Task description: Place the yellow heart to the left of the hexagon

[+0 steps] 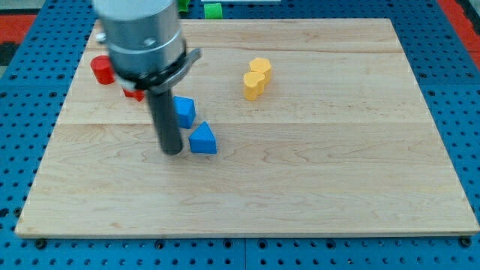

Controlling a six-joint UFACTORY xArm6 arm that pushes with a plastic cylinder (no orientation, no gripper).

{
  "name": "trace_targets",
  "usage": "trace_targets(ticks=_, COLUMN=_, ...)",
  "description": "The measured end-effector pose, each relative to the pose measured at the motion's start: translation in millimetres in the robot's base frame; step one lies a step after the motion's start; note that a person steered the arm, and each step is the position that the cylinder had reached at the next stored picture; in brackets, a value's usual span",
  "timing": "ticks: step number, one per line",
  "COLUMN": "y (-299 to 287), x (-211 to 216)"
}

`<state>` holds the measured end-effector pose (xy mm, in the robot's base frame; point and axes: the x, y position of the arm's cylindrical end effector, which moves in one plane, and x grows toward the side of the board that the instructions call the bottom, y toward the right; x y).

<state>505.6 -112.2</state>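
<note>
Two yellow blocks sit touching at the board's upper middle. The upper one [261, 68] looks like the hexagon. The lower one [254, 85] looks like the heart, just below and slightly left of it. Their shapes are hard to make out for sure. My tip [172, 152] rests on the board well to the left of and below both yellow blocks. It stands just left of a blue triangular block [202, 140], close to it or touching it.
A second blue block [184, 111] lies just above the triangle, next to the rod. A red round block [102, 70] and a red block [133, 93], partly hidden by the arm, sit at upper left. A green block [213, 9] lies beyond the board's top edge.
</note>
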Motion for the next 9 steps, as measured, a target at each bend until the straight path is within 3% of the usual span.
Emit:
trace_targets(ticks=1, y=20, x=8)
trace_targets(ticks=3, y=117, x=-68)
trace_targets(ticks=4, y=101, x=-45)
trace_targets(ticks=5, y=115, x=-81)
trace_targets(ticks=6, y=162, x=-148)
trace_targets(ticks=7, y=149, x=-149)
trace_targets(ticks=8, y=84, x=-148)
trace_targets(ticks=9, y=73, x=-140)
